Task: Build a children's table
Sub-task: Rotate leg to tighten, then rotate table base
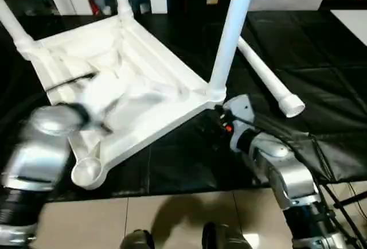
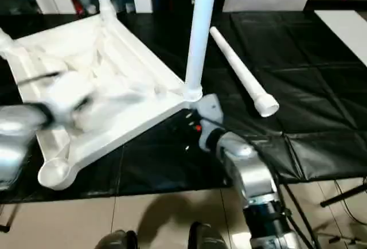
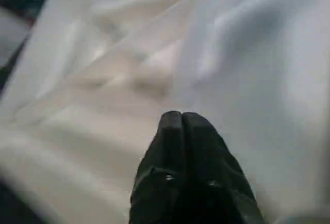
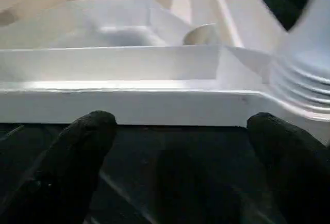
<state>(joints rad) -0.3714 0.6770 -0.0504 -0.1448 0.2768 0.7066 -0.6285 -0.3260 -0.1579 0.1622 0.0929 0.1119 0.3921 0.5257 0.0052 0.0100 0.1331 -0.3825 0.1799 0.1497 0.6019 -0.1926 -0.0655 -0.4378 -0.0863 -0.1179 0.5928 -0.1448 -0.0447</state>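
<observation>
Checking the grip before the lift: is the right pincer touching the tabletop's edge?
Apart. In the right wrist view the open right pincer has dark mat showing between its fingers and below the white plastic tabletop's edge.

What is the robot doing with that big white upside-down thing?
It is building a children's table. The large white plastic tabletop lies upside down on black mats, with three long white tubular legs already standing in its corner sockets. A fourth white tubular leg lies loose on the mats, and the near round corner socket is empty. The right gripper is open, facing the tabletop's edge beside a fitted leg. The left gripper is shut, over the ribbed underside.
</observation>
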